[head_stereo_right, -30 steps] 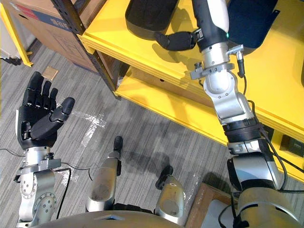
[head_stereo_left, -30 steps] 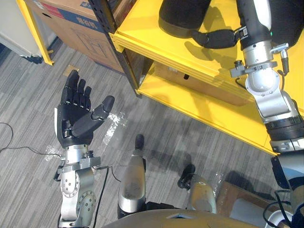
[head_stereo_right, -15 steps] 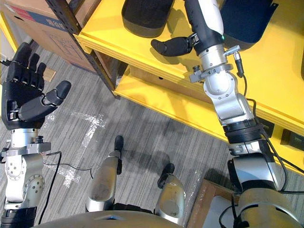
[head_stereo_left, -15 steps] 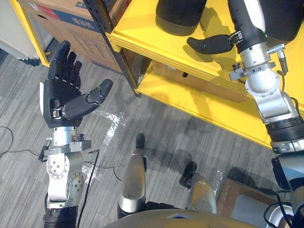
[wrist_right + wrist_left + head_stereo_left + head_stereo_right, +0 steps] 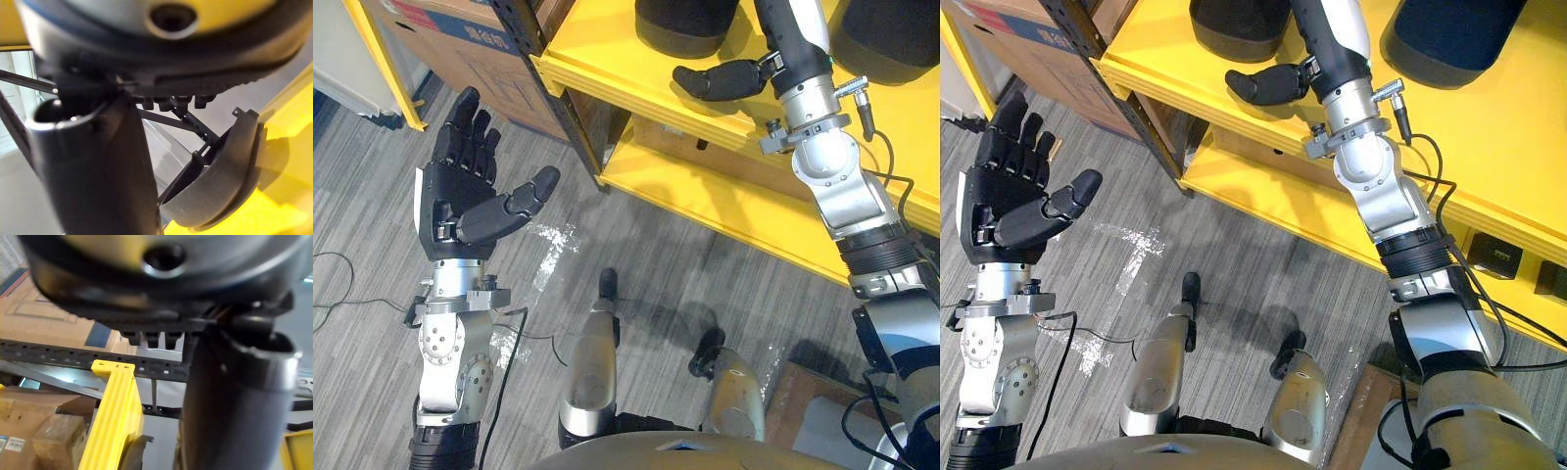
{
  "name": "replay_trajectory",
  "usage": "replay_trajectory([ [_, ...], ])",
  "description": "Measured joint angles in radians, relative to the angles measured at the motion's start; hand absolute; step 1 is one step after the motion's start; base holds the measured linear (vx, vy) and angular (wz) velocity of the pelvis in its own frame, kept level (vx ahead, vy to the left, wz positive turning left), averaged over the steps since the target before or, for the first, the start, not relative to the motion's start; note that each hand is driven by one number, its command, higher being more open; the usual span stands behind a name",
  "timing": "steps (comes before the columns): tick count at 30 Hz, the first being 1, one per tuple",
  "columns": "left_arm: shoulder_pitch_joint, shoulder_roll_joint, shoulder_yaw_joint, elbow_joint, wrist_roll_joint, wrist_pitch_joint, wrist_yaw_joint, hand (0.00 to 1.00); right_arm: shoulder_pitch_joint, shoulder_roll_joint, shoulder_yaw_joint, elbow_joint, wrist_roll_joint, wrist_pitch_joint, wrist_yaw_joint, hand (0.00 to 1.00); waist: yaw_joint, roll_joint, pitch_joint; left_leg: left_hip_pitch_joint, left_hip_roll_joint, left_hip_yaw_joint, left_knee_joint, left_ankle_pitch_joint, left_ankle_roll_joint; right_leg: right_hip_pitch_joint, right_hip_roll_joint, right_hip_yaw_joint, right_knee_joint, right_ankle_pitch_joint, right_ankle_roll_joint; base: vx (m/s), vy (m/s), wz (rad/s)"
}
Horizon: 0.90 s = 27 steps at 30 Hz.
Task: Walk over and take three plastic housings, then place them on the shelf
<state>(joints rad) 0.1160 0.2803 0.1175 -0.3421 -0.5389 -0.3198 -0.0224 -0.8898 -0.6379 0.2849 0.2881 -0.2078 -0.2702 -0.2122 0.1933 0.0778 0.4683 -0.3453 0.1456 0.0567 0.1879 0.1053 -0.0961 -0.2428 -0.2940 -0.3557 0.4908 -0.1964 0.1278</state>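
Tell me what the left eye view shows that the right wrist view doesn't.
The left eye view adds the left hand, open and raised above the grey floor, and a cardboard box. The right wrist view adds a close look at the curved edge of one plastic housing. Both share the right hand, open and holding nothing, and the yellow shelf.

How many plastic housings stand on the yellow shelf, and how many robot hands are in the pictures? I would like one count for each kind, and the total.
Plastic housings on the yellow shelf: 2 (left housing, right housing)
Robot hands: 2 (left hand, right hand), both open and holding nothing
Total: 4
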Motion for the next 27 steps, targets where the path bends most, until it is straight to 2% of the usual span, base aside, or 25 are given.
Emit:
replay_trajectory([
  [4, 0.004, -0.008, -0.022, 0.000, -0.002, 0.000, 0.003, 1.00, -0.017, 0.024, 0.008, 0.028, -0.020, -0.002, -0.036, 1.00, 0.001, 0.001, 0.000, -0.012, -0.002, -0.007, 0.000, 0.006, -0.004, -0.019, -0.006, -0.002, 0.027, -0.015, -0.003, -0.01, -0.041, 0.06],
  [8, 0.009, -0.016, -0.042, 0.007, -0.004, 0.000, 0.004, 1.00, -0.050, 0.026, 0.022, 0.070, -0.027, -0.001, -0.085, 1.00, -0.002, 0.012, 0.006, -0.014, -0.010, -0.016, 0.000, 0.010, -0.005, -0.023, -0.018, -0.011, 0.051, -0.027, -0.004, 0.00, -0.034, 0.08],
  [16, 0.034, -0.048, -0.067, 0.012, -0.006, 0.000, 0.005, 1.00, -0.104, 0.037, 0.041, 0.137, -0.144, 0.003, -0.200, 1.00, -0.003, 0.018, 0.006, -0.014, -0.017, -0.025, 0.000, 0.012, -0.005, -0.023, -0.027, -0.018, 0.068, -0.041, -0.005, 0.00, -0.012, 0.03],
  [18, 0.045, -0.048, -0.077, 0.012, -0.006, 0.000, 0.005, 1.00, -0.112, 0.047, 0.042, 0.148, -0.172, 0.009, -0.222, 1.00, -0.003, 0.023, 0.005, -0.014, -0.017, -0.025, 0.000, 0.012, -0.005, -0.023, -0.028, -0.019, 0.069, -0.042, -0.005, 0.00, -0.011, 0.02],
  [22, 0.052, -0.052, -0.094, 0.022, -0.008, 0.000, 0.007, 1.00, -0.134, 0.047, 0.073, 0.180, -0.182, 0.011, -0.239, 1.00, -0.004, 0.051, 0.004, -0.014, -0.022, -0.029, 0.000, 0.013, -0.004, -0.021, -0.034, -0.022, 0.073, -0.044, -0.003, 0.00, -0.010, 0.03],
  [27, 0.055, -0.056, -0.101, 0.022, -0.009, 0.000, 0.007, 1.00, -0.158, 0.046, 0.131, 0.198, -0.213, 0.019, -0.238, 1.00, -0.001, 0.065, 0.005, -0.014, -0.024, -0.036, 0.000, 0.013, -0.005, -0.020, -0.037, -0.028, 0.083, -0.050, -0.004, 0.00, -0.022, 0.04],
])
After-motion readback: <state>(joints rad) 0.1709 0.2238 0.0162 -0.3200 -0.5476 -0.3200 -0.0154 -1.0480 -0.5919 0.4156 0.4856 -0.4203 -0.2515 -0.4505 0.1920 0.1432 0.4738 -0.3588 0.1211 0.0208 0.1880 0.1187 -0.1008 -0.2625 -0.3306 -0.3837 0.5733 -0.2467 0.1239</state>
